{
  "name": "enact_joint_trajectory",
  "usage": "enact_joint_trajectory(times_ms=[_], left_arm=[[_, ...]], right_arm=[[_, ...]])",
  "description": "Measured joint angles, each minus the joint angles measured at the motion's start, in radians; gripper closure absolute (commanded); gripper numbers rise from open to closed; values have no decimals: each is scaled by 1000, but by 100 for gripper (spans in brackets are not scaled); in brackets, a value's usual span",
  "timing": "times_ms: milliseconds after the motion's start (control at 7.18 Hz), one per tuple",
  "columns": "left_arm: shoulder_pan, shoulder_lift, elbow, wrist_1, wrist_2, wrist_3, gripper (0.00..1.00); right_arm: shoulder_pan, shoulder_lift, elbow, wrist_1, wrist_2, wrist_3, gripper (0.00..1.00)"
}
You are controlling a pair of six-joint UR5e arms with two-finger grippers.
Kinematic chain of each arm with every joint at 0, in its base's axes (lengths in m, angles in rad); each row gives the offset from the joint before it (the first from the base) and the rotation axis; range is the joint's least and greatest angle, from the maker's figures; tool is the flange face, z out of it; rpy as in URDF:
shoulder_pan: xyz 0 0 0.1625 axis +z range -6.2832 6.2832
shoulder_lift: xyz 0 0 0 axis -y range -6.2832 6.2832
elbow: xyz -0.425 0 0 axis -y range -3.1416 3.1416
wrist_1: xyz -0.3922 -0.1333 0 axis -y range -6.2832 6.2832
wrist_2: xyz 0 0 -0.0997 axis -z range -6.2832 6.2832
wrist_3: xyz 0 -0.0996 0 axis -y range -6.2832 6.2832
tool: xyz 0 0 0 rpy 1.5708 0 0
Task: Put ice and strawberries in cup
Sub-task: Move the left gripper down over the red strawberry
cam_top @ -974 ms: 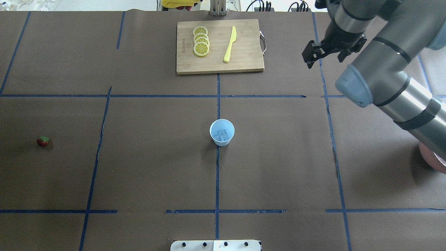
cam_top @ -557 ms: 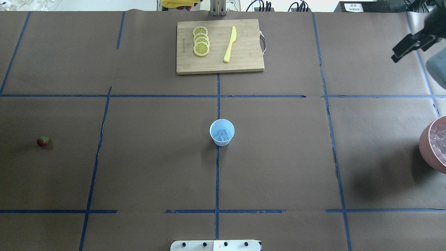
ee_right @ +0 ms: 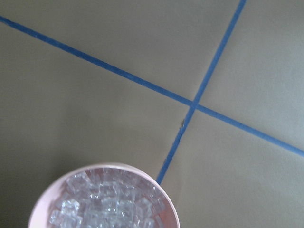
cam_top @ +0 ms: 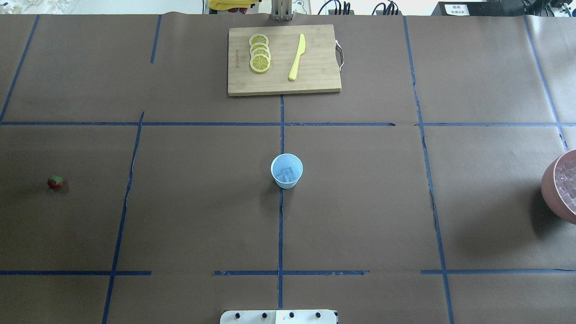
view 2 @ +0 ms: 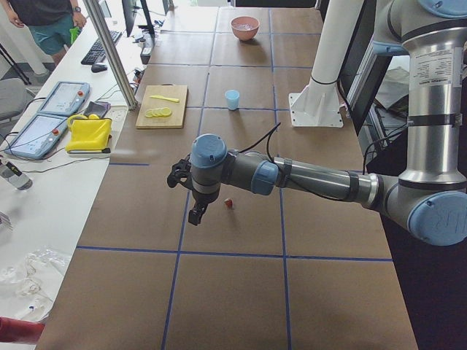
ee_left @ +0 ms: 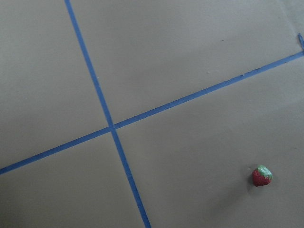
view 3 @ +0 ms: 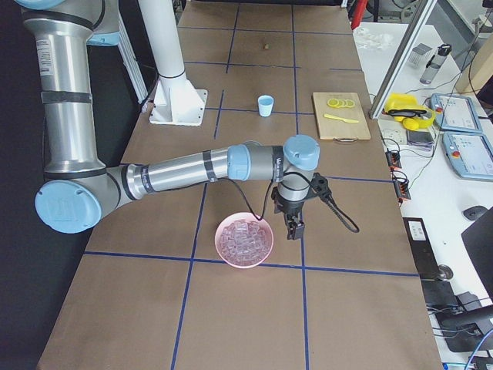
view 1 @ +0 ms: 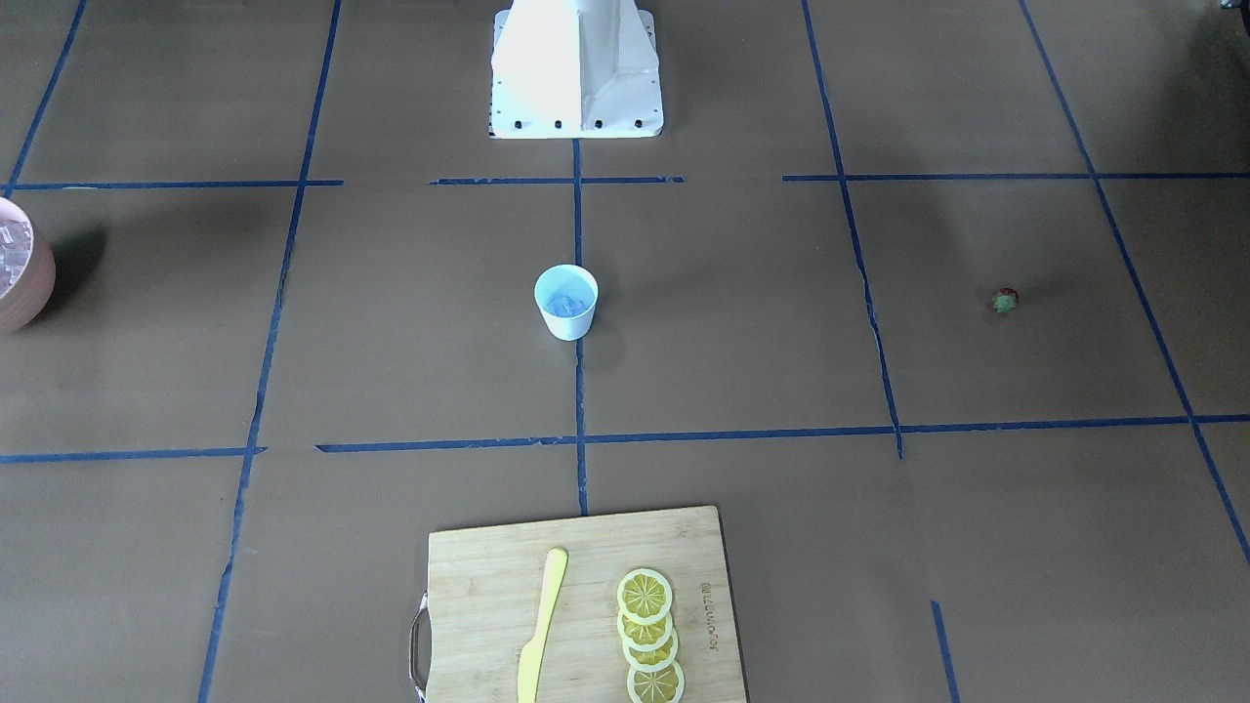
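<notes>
- The cup (cam_top: 286, 170) is standing upright at the middle of the table, on the blue tape line (cam_top: 281, 225) that is running out from the robot's base (view 1: 576, 73).
- A few pieces of ice (cam_top: 287, 173) are lying inside the cup, showing pale against its blue inside.
- More ice (ee_right: 107, 204) is filling the pink bowl (cam_top: 551, 189), which is sitting at the table's end on the robot's right, well apart from the cup.
- The strawberry (cam_top: 56, 182) is lying on the brown paper far out on the robot's left, well apart from the cup, with its green cap showing.
- The left gripper (view 2: 195, 214) is hanging above the table near the strawberry, fingers pointing down. It is touching nothing.
- It is showing only in the side view, so I cannot tell how wide its jaws are standing.
- In the left wrist view the strawberry is sitting low in the right corner, well away from a crossing of tape lines.
- The right gripper (view 3: 293, 227) is hanging just beside the bowl's rim, pointing down. Here too only the side view is showing it, and I cannot tell its opening.
- In the right wrist view the bowl is showing at the bottom left.
- A wooden cutting board (cam_top: 315, 76) is lying on the far side of the table from the robot, carrying a row of overlapping lemon slices (cam_top: 259, 54) and a yellow knife (cam_top: 297, 57) beside them.
</notes>
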Motion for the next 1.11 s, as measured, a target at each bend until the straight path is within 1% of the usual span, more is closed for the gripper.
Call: enact_joint_trajectory(times_ms=[278,418,557,696,974,1114], left_arm=[[64,-7,-34,-4,4,-150,0],[109,-4,-50,-20,11,-242,0],[159,9,-56,-73,34,-343,0],[219,33,-59,-159,70,-461,0],[361,86,-55,-327,154,-690,0],[441,100,-44,-404,210,-803,0]], right_arm=[[40,-96,-2,31,-3,-13,0],[45,-116,-7,47,-4,-11,0],[45,-124,-9,55,-4,-10,0],[45,-127,-9,57,-3,-9,0],[45,-128,-10,58,-3,-9,0],[45,-128,-10,59,-3,-9,0]])
